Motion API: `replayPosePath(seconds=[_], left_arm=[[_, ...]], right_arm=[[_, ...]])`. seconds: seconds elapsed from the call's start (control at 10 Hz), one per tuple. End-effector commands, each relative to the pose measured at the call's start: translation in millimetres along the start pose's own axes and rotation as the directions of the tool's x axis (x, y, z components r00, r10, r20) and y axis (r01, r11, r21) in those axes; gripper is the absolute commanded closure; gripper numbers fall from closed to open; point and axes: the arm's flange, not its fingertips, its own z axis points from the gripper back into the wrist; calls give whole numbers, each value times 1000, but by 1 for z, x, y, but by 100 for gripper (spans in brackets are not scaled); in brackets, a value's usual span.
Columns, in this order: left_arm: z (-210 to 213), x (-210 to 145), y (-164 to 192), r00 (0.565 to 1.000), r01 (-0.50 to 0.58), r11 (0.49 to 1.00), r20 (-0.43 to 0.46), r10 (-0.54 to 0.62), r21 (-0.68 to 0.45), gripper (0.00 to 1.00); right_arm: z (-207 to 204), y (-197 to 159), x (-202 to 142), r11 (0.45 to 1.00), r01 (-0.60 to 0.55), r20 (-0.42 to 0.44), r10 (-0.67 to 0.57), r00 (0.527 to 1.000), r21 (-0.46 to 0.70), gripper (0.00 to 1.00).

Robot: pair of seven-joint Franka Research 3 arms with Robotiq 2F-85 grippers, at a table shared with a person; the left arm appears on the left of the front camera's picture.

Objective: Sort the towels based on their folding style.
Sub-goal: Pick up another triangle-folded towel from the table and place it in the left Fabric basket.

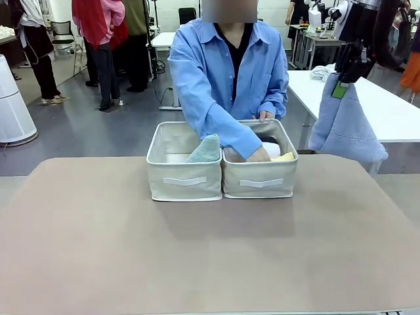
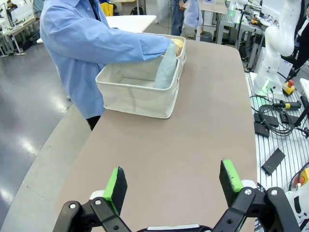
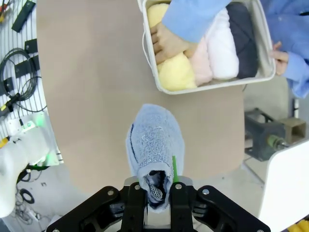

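Nearly done: yellow roll [image 3: 176, 72], pink roll [image 3: 200, 63], white roll [image 3: 223, 46] and dark grey roll [image 3: 244, 34] lie in the right bin [image 1: 260, 184] (person's hand [image 3: 169, 43] among them). The pale green cone [image 1: 205, 149] stands in the left bin [image 1: 185, 182]. Right gripper [image 3: 157, 186] clamps the lavender-blue cone [image 3: 154, 140] aloft, not yet placed; left gripper [image 2: 174, 186] hangs open, empty.

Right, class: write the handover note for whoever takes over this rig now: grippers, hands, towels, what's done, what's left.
Left gripper: open, empty, above bare table.
Right gripper: shut on the lavender-blue towel, held clear of the table.
Person: one hand in the right bin on the yellow roll, other hand at its far rim.
Done: pink roll, white roll, dark grey roll there too; pale green cone in left bin.
Left: lavender-blue towel, likely into left bin.
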Motion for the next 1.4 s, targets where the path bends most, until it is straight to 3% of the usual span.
replayPosePath(seconds=[0.0,1.0,1.1,1.3], left_arm=[[1,2,-2,1000,4,1000,14,-4,1,0],[1,2,-2,1000,4,1000,14,-4,1,0],[1,2,-2,1000,4,1000,14,-4,1,0],[1,2,-2,1000,4,1000,14,-4,1,0]], right_arm=[[0,4,-2,1000,-7,13,7,1000,1,100],[0,4,-2,1000,-7,13,7,1000,1,100],[1,1,0,1000,0,-1,0,1000,-2,84],[25,-25,82,993,12,47,-7,999,-114,84]])
